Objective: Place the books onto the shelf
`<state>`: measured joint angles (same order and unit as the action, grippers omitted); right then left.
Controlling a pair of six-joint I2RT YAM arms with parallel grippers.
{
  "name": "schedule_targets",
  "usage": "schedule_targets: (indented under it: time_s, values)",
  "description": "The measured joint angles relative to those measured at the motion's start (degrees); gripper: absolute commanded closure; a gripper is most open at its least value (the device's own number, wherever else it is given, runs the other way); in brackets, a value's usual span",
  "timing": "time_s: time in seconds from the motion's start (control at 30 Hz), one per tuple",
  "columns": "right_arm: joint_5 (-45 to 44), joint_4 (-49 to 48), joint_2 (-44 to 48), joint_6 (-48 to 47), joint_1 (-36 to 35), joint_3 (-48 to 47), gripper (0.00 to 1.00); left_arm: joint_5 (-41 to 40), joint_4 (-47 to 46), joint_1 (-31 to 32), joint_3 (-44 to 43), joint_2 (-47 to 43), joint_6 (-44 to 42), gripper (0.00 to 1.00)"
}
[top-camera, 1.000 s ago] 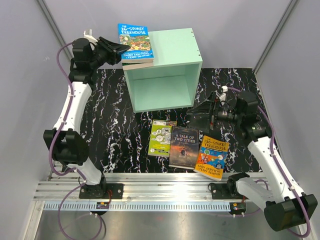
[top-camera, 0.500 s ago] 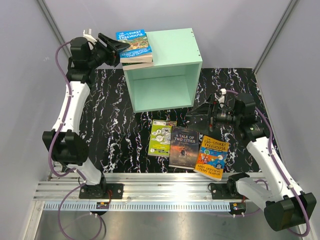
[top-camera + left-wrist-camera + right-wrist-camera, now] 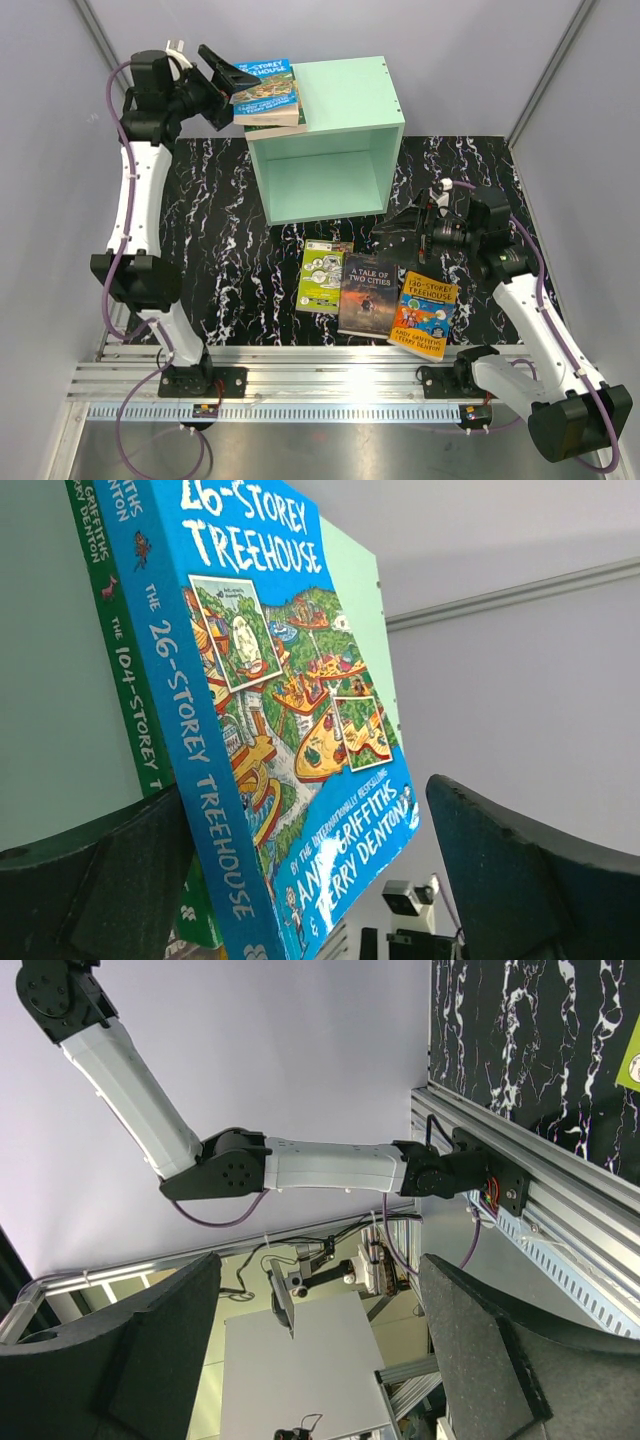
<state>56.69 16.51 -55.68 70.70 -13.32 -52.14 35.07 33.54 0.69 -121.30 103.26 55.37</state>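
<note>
Black marbled counter (image 3: 220,230): rear shelf (image 3: 345,95) bears two stacked books (image 3: 270,80) on its top's left edge, left claw (image 3: 225,88) spread astride them, likely letting go; three books (image 3: 367,293) lie near front edge beside open, empty right claw (image 3: 400,235).

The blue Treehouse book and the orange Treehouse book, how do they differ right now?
The blue book lies on top of the shelf; the orange book lies on the table. The blue book is stacked on a green book; the orange book lies singly, beside A Tale of Two Cities. Both lie cover up and are Treehouse titles.
</note>
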Motion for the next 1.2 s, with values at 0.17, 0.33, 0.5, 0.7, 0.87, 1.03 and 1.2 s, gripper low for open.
schedule_targets:
  time_s: [0.17, 0.33, 0.5, 0.7, 0.87, 1.03, 1.2]
  values:
    - [0.0, 0.1, 0.0, -0.1, 0.0, 0.1, 0.13, -0.2, 6.3, -0.3, -3.4, 0.3, -5.5, 0.01]
    - [0.0, 0.2, 0.0, -0.3, 0.0, 0.7, 0.13, -1.2, 17.7, -1.5, -6.2, 1.7, -11.0, 0.01]
    - [0.0, 0.8, 0.0, -0.4, 0.1, 1.3, 0.13, -3.9, 24.2, -1.6, -9.0, 3.5, -14.7, 0.01]
    - [0.0, 1.9, 0.2, -1.1, 0.2, 1.4, 0.13, -7.1, 22.4, -1.7, -3.4, -1.8, -16.2, 0.01]
    - [0.0, 3.3, 0.4, -2.2, 0.2, 1.4, 0.13, -6.7, 18.4, -2.4, 4.0, -9.2, -16.3, 0.01]
    - [0.0, 3.3, 0.5, -3.0, 0.2, 1.6, 0.13, -4.2, 10.3, -3.4, 5.6, -12.9, -14.6, 0.01]
    - [0.0, 3.4, 0.8, -3.4, 0.2, 2.4, 0.13, -5.2, 8.3, -4.4, 5.5, -14.0, -14.1, 0.26]
